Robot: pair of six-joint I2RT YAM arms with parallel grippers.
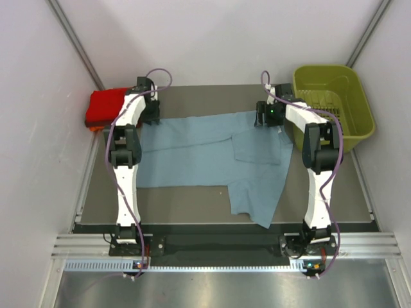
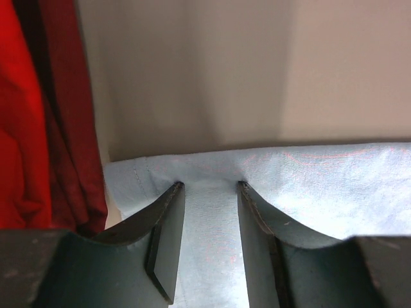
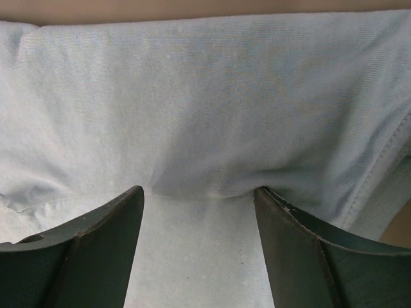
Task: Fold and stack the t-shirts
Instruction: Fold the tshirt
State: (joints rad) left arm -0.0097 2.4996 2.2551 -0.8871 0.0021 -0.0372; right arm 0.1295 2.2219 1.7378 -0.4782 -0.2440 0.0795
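A dusty grey-blue t-shirt lies spread on the table, with one part folded over and hanging toward the near right. My left gripper stands at the shirt's far left edge. In the left wrist view the left gripper is open, its fingertips resting on the cloth, which lies flat between them. My right gripper stands at the far right edge. It is open wider, its tips pressing a small dip into the fabric. A folded stack of red t-shirts sits at the far left, bright red beside dark red.
An olive-green plastic basket stands at the far right, close behind the right arm. Light walls close in the table on three sides. The grey table top shows in front of the shirt.
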